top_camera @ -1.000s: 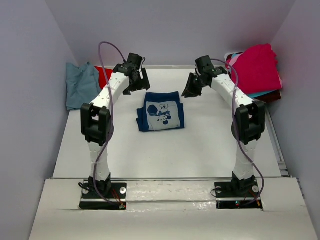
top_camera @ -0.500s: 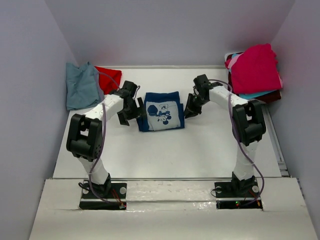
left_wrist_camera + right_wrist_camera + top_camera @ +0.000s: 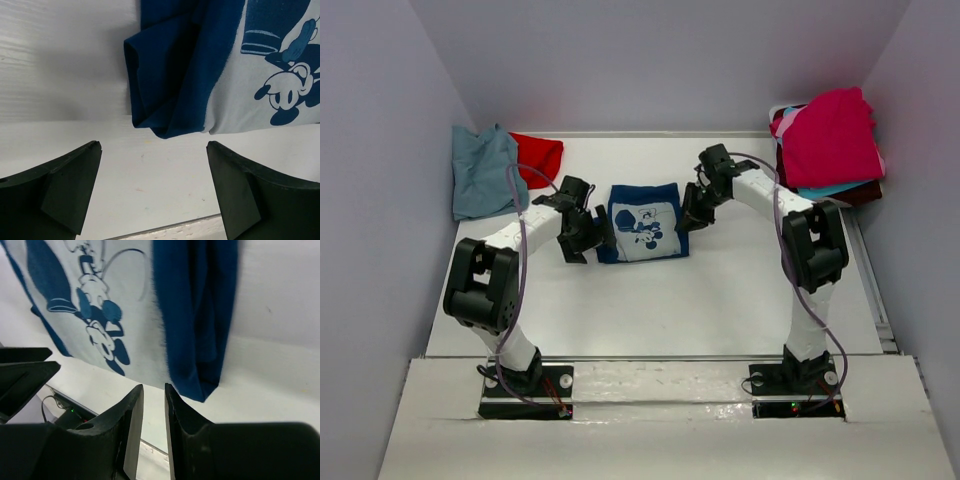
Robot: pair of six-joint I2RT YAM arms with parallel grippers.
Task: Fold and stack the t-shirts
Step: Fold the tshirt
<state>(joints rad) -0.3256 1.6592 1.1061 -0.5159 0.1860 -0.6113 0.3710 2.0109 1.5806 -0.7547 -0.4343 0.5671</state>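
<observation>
Navy tee (image 3: 643,222) folded, print up, lying flat mid-counter (image 3: 650,300). Roughly square packet, slightly wider left-right; thick folded edges running near-far on both sides.

Left jaws low, just off navy tee's left edge by its near-left corner, spread wide, nothing between. Wrist view: fingers (image 3: 65,185) far apart, rolled corner of the tee straight ahead in the gap, bare counter between; not touching cloth.

Right jaws just off navy tee's right edge, towards its near-right corner. Narrow gap only between fingers (image 3: 120,435), nothing pinched. Wrist view: folded right edge just ahead and a little to one side of the tips, apart from them.

Each arm about equally near, one per side, tee between them. Probably set for a two-sided grab of the side edges. Right jaws likely need to spread before taking that thick fold.

Around: blue-grey tee (image 3: 483,172) well left of navy tee, against the left wall, red tee (image 3: 538,156) just beside it. Well right of navy tee, a loose pile: magenta tee (image 3: 832,135) on top, turquoise (image 3: 840,187) and maroon (image 3: 865,193) slivers under it. Which heap is the stack: cannot tell.

Nothing between jaws and navy tee. Risk: top layer only gets pinched and the fold opens on lift.
</observation>
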